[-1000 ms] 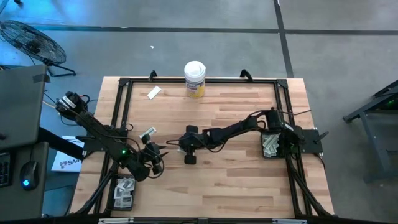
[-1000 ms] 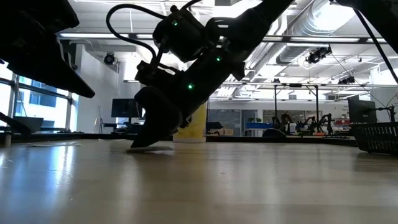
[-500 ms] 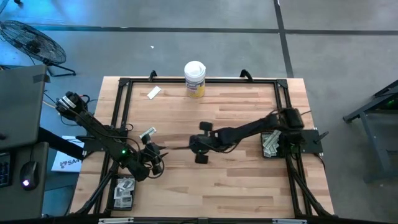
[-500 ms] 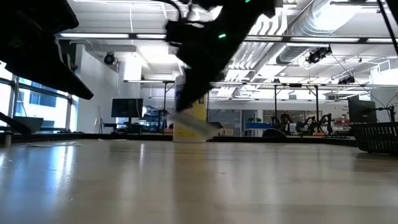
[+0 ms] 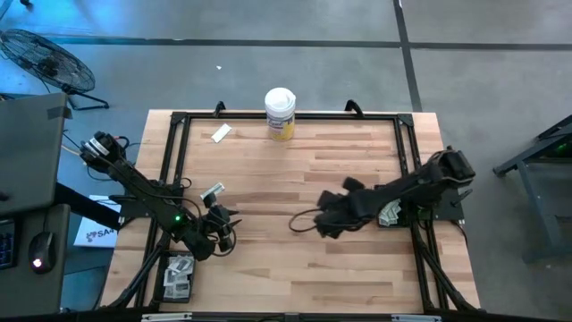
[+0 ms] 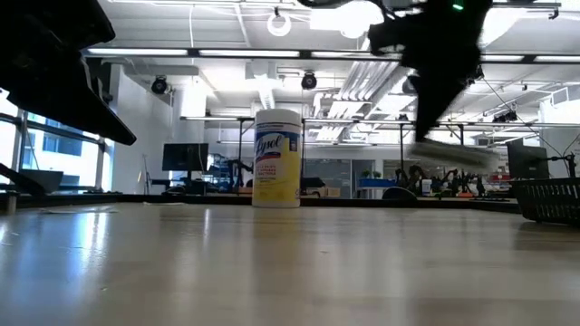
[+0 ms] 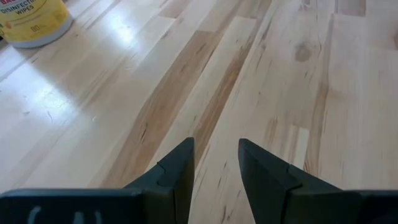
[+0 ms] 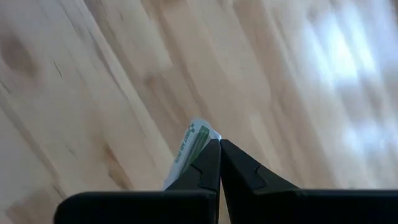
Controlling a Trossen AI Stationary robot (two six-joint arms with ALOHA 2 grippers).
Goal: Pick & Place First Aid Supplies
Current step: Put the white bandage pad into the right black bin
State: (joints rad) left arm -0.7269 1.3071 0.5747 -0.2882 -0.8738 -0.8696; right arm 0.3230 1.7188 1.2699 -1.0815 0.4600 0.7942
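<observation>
My right gripper [image 8: 219, 163]: tips pressed together on the edge of a narrow white-and-green wrapper [image 8: 189, 151], which sticks out past the tips above bare wood. High view puts this gripper [image 5: 334, 201] over mid-table, right of centre, arm folded toward the right edge; the wrapper itself is too small to pick out from up there. Low view: a pale flat sliver [image 6: 453, 154] hangs under the dark mass of the arm, well off the tabletop [image 6: 290, 263]. Dark bin [image 5: 390, 210] with packets already in it sits at the table's right edge, near my right arm's base. I judge that is the drop point. To do this well: keep the pinch firm, since only a thin margin of wrapper is held and it could slide or flutter; carry level, high enough to clear the bin wall, centre over the bin, then part the tips. My left gripper [image 7: 214, 163]: fingers held apart, nothing between them, waiting low at the left side [image 5: 217, 225]. More packets remain: one near it [image 5: 212, 192], one at the far left corner [image 5: 222, 133], some in the left bin [image 5: 178, 273]. Wipes canister [image 5: 280, 114] stands at the far edge; not mine to move.
</observation>
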